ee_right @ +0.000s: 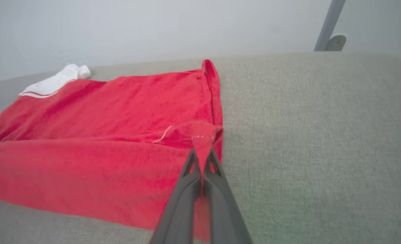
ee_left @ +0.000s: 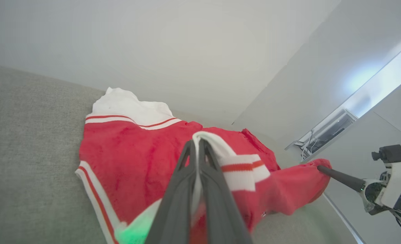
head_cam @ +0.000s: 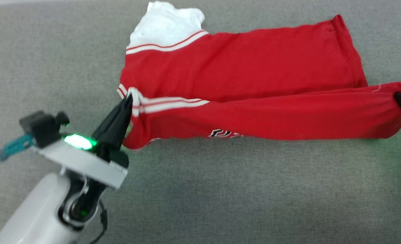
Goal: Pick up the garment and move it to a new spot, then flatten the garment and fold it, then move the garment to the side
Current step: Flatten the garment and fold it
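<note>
Left forearm (head_cam: 41,210), pale, with a green light (head_cam: 78,141) lit at the wrist, lower left of the head view. Left gripper (head_cam: 129,100): fingers pressed together on the garment's near left corner, at the white-and-red striped trim (head_cam: 169,103); the left wrist view shows a fold of that trim pinched between the two dark fingers. Right gripper (head_cam: 398,97): fingers closed on the red hem corner at the right edge of the head view; the right wrist view shows red cloth caught between them. Garment (head_cam: 241,67): red shirt, laid lengthwise, left to right, across the grey cloth surface (head_cam: 220,189), near the surface's far edge. Near band drawn taut between the two grippers, folded toward the body of the shirt; far part lies flat on the surface. White sleeve (head_cam: 166,27): far left corner, slightly rumpled, edged with a red-and-white stripe. Lettering (head_cam: 222,133): black with white outline, a small part showing at the near edge, not legible. Grey metal post (ee_right: 329,23): beyond the surface, against a pale wall, in the right wrist view.
</note>
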You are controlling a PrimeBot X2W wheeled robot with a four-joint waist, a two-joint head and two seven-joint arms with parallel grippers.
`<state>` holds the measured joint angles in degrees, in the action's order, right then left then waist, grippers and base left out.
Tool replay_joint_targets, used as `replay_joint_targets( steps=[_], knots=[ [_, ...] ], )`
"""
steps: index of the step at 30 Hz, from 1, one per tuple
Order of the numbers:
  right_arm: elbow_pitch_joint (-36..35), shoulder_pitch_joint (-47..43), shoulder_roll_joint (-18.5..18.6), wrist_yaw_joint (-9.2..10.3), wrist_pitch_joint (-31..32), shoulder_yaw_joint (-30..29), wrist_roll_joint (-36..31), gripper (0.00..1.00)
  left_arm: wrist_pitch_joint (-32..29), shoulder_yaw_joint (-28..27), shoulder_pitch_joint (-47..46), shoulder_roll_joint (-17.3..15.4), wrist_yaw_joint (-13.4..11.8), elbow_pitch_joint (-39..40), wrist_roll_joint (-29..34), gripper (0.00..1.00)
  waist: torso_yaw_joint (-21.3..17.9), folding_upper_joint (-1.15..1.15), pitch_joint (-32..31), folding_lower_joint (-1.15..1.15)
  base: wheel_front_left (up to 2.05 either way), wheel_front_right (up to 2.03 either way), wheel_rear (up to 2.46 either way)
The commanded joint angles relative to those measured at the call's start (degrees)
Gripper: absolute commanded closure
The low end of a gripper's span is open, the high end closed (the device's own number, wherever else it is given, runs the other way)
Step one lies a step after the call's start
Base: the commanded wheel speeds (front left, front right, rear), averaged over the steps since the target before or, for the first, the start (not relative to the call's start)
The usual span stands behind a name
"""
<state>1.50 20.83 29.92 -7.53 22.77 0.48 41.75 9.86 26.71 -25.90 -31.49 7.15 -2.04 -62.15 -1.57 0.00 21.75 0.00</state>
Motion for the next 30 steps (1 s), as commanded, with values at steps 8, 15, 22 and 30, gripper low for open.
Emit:
replay_joint_targets(
  steps=[8,15,22,30],
  knots=[
    [10.5,7.5,0.1,0.09,-3.1,7.5,1.0,1.0,0.1,4.3,-7.9,2.6,0.4,-13.9,1.7,1.0,-0.8,0.0,4.3,0.0,0.0,0.0,0.0],
    [16.5,10.8,0.7,0.09,-7.0,12.1,1.8,1.0,1.5,7.9,-11.0,3.1,0.3,-24.4,4.1,0.75,-0.9,0.0,4.7,0.0,0.0,0.0,0.0],
    [19.1,10.2,1.9,0.09,-13.5,15.1,1.8,0.0,2.2,12.2,-14.8,1.7,0.2,-27.4,7.7,0.0,0.4,0.0,0.8,0.0,0.0,0.0,0.0],
    [18.4,6.6,2.1,0.09,-17.4,13.8,2.9,0.0,-12.9,14.7,-17.5,-4.5,-2.7,-22.1,7.2,0.0,1.1,0.0,-3.9,0.0,0.0,0.0,0.0]
  ],
)
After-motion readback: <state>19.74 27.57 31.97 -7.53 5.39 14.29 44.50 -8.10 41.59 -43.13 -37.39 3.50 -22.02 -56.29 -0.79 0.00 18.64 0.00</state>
